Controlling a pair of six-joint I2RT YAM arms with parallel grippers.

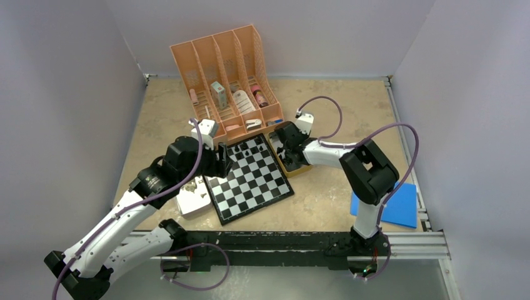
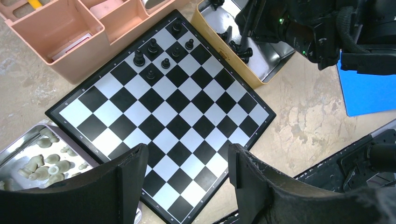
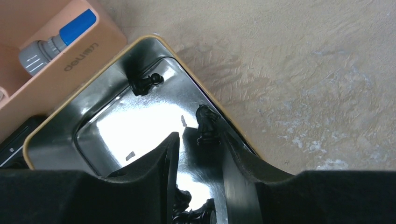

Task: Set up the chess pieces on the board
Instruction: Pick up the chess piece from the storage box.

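Note:
The board [image 1: 253, 178] lies between the arms, and the left wrist view [image 2: 163, 109] shows it from above. Several black chess pieces [image 2: 152, 46] stand at its far corner. Beige pieces [image 2: 42, 161] lie in a metal tray [image 1: 194, 201] left of the board. My left gripper [image 2: 187, 163] is open and empty above the board's left edge. My right gripper [image 3: 200, 144] is open, low inside a yellow-rimmed metal tray [image 3: 107, 100]. A black knight [image 3: 207, 123] stands just beyond its fingertips. A black pawn [image 3: 147, 83] lies in the tray's far corner. More black pieces [image 3: 198, 212] lie between the fingers, near the palm.
A peach desk organizer [image 1: 228, 81] with bottles and boxes stands right behind the board and the yellow tray [image 1: 299, 167]. A blue sheet [image 1: 390, 203] lies at the right front. Grey walls close in three sides of the table.

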